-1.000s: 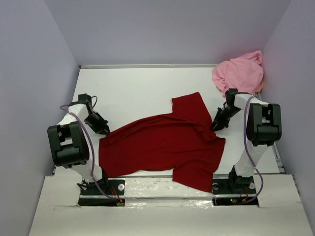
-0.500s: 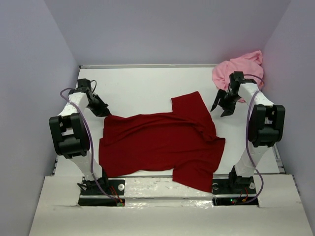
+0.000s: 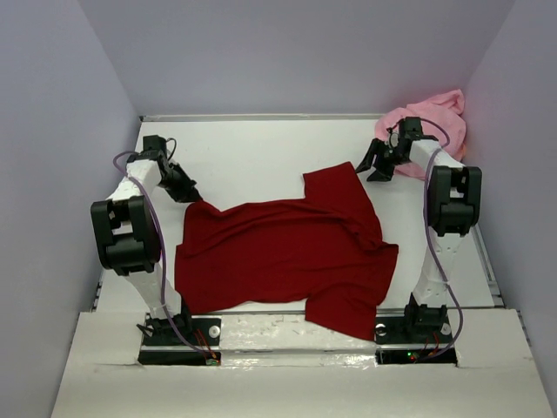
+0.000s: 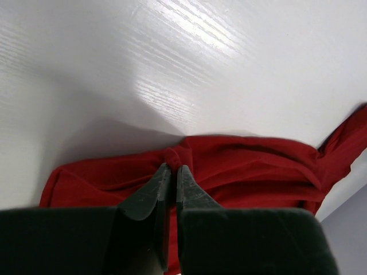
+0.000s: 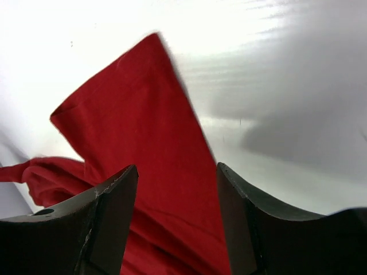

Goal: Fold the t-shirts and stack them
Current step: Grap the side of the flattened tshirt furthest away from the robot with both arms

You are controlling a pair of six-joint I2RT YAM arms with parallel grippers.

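Dark red shirt (image 3: 287, 257) lies spread across the middle of the bench (image 3: 252, 148), wrinkled and not yet folded. One sleeve (image 3: 335, 187) lies flat, pointing toward the far side. The near-right sleeve reaches past the bench's near edge. Its far-left corner is bunched, pinched in the left tool (image 4: 172, 169). Pink shirt (image 3: 431, 126) sits crumpled in a heap in the far right corner, well apart from the red one.

Plain dark red t-shirt (image 3: 287, 252); plain light pink t-shirt (image 3: 439, 117); white table (image 3: 252, 152).
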